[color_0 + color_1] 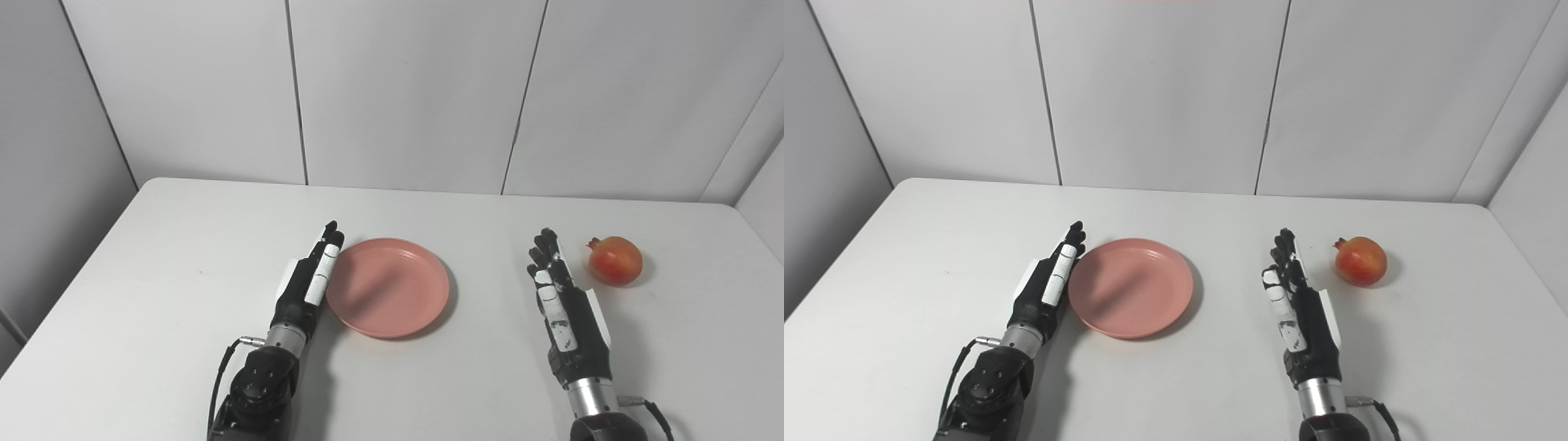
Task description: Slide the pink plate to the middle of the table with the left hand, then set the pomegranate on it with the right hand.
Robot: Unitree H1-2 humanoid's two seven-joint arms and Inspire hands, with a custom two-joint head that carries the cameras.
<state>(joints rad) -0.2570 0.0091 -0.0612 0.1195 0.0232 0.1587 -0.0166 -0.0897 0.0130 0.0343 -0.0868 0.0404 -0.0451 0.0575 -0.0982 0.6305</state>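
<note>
Plate [388,287], pink and round, lies flat on the white table [153,294], a little toward 9 o'clock of the table's centre and toward its far half; its surface is bare. Left hand [309,275] stands on edge along the plate's 9 o'clock rim, fingers [331,240] straight, held together and pointing toward 12 o'clock, the palm side turned toward the plate. The hand sits just beside the rim and appears to touch it along the inner edge, though firm contact cannot be confirmed from either view. It grasps nothing; the fingers are extended rather than curled. Left forearm enters from the bottom edge at about 7 o'clock of the plate, with a black cable [222,367] looping beside the wrist. Pomegranate [615,260], red with a yellowish patch, rests on the table at roughly 3 o'clock of the plate and well apart from it, its small crown turned toward 10 o'clock. Right hand [560,300] is positioned between plate and pomegranate, nearer the fruit, also set on edge with fingers stretched toward 12 o'clock and slightly spread at the tips. It holds nothing and does not touch the pomegranate, which lies near the fingertips at about 2 o'clock of the hand. Right forearm enters from the bottom edge at 6 o'clock of that hand. Grey wall panels [416,92] close off the table at 12 o'clock and on both sides.
</note>
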